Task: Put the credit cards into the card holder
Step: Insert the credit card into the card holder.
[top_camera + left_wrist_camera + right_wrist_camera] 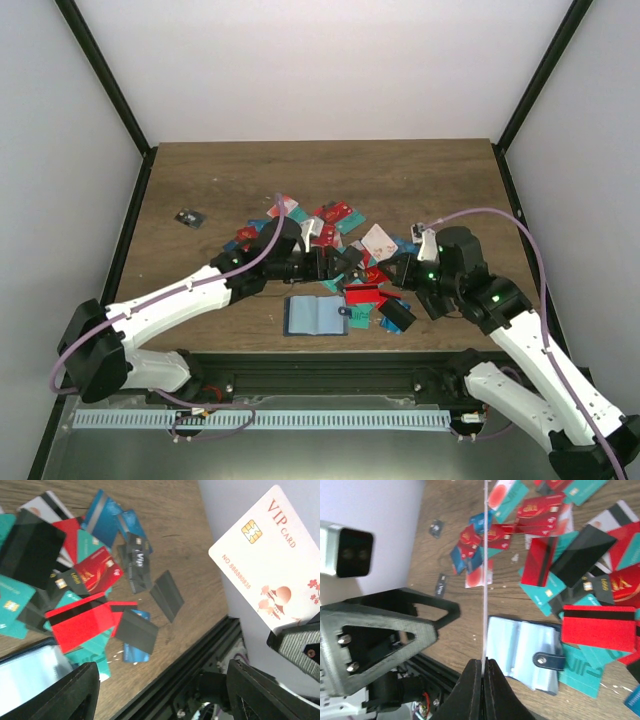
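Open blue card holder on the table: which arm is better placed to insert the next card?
Right. The right tool is shut on a white plastic VIP card, close to the open blue folding card holder. The left tool stands open, holding nothing.

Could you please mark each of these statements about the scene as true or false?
1. The right gripper is shut on a white VIP card. True.
2. The card holder is folded shut. False: it lies open, with its light blue inside facing up.
3. The left gripper is clamped on a teal card. False: its jaws stand open with nothing between them.
4. A red card with a black stripe lies beside the card holder. True.
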You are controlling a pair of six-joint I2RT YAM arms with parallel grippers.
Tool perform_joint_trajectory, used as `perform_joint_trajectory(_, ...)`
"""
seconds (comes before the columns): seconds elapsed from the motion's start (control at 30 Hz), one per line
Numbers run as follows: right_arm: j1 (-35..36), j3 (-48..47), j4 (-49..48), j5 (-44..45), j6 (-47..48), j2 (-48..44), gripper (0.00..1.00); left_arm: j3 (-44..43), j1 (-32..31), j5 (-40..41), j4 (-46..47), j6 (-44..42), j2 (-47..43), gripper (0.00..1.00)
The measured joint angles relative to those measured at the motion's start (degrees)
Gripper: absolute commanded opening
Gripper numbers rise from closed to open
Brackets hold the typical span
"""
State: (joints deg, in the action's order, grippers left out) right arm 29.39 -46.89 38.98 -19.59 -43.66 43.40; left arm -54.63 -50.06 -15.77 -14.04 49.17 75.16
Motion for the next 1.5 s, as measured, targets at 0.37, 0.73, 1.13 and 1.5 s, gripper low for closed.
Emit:
perform_joint_trajectory(0.37, -0.02, 0.22, -11.78, -12.66, -2.36, -2.97, 0.01, 6.08, 0.2, -5.77, 22.03, 8.2, -1.57, 0.72)
perform_joint_trajectory(0.73, -0.02, 0.26, -17.42, -14.29, -6.93, -4.0, 0.01, 9.79, 0.26, -7.82, 36.46, 13.64, -3.91, 0.66)
perform_joint_trajectory(1.13, -0.02, 4.07, -27.65, -18.21, -16.09, -4.74, 0.01, 11.74, 0.28, -7.08, 44.19, 15.87, -7.91, 0.67)
perform_joint_trajectory(1.5, -0.04, 7.26, -34.36, -23.08, -20.85, -5.03, 0.01, 7.93, 0.31, -5.95, 45.35, 16.48, -2.99, 0.04)
